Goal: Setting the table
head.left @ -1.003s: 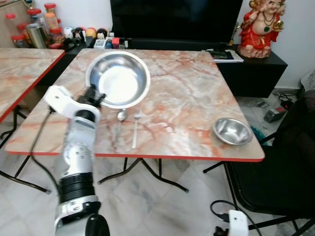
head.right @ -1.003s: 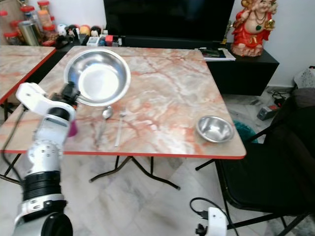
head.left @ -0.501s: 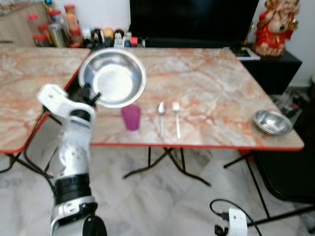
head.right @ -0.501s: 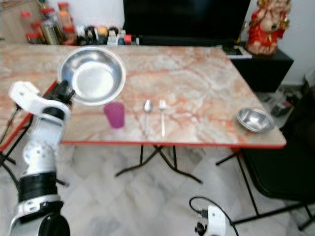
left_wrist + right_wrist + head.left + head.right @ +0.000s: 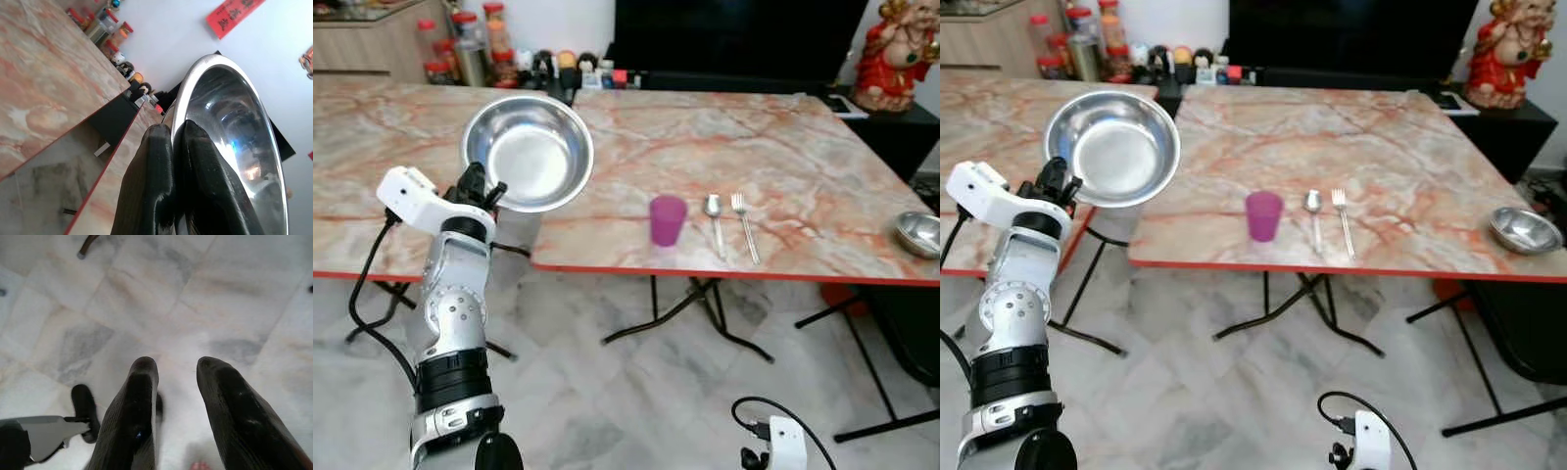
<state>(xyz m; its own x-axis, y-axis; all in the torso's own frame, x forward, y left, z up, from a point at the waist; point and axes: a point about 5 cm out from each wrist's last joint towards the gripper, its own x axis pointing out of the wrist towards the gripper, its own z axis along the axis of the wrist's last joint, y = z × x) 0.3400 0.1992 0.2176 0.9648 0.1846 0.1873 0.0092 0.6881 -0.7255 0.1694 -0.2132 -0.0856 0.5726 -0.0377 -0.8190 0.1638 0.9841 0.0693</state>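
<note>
Up at the left, above the gap between two tables, the left gripper [image 5: 489, 188] is holding a big round shiny steel bowl [image 5: 527, 153] by its near rim, tilted so the hollow is facing the camera; in the left wrist view the two black fingers [image 5: 193, 171] are pressing together with the bowl's rim pinched between them. That bowl is hanging in the air over the near left corner of the orange-veined marble table with the red edge [image 5: 822, 147], not touching it. On that table, near its front edge, a translucent magenta plastic cup [image 5: 668, 219] is standing upright, and just to the right of it a steel spoon [image 5: 714, 217] and a steel fork [image 5: 744, 225] are lying side by side, handles pointing at the front edge, close together but apart. Way over at the near right corner a small round steel bowl [image 5: 920, 233] is sitting, well apart from the cutlery. A second marble table of the same kind [image 5: 372, 127] is standing to the left. Beyond the far edge, a black TV screen [image 5: 734, 39] and a red and gold figurine [image 5: 899, 54] are showing. The right gripper [image 5: 176, 404] is hanging idle over the pale marble floor [image 5: 146, 298] with its fingers spread apart, holding nothing.
</note>
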